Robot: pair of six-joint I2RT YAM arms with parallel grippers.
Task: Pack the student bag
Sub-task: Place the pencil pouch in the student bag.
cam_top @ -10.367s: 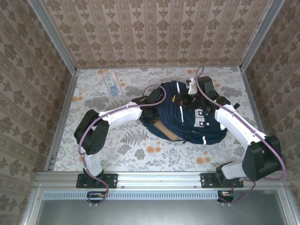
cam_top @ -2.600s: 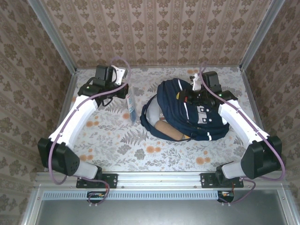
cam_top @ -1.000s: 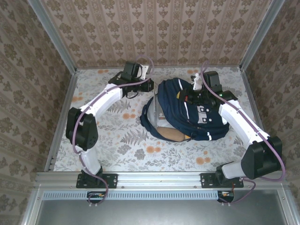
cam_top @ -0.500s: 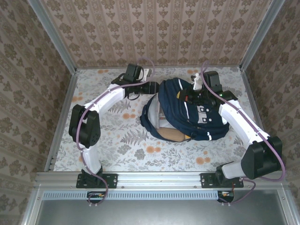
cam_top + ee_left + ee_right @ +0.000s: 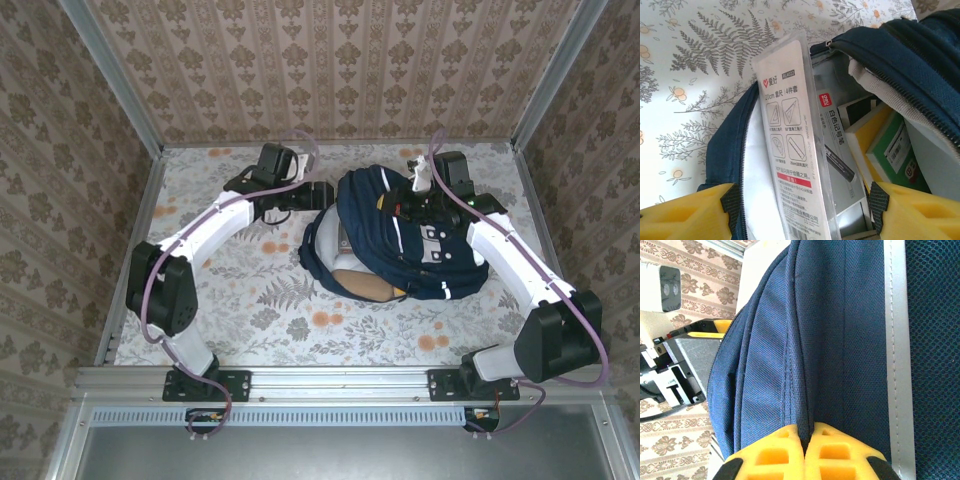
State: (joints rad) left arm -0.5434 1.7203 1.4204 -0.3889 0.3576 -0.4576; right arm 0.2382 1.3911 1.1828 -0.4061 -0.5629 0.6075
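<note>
Floral table, ruler pack reaches student bag

Left wrist view: ruler pack runs off the bottom edge between the pads of the left gripper; contact with either pad cannot be told. The pack covers the left side of the marker box. Books lie half under the rim of the student bag; titles unreadable.

Right wrist view: right gripper is cut by the bottom edge; a bag fold vanishes between its pads.

Top view: bag contents too small to identify.
</note>
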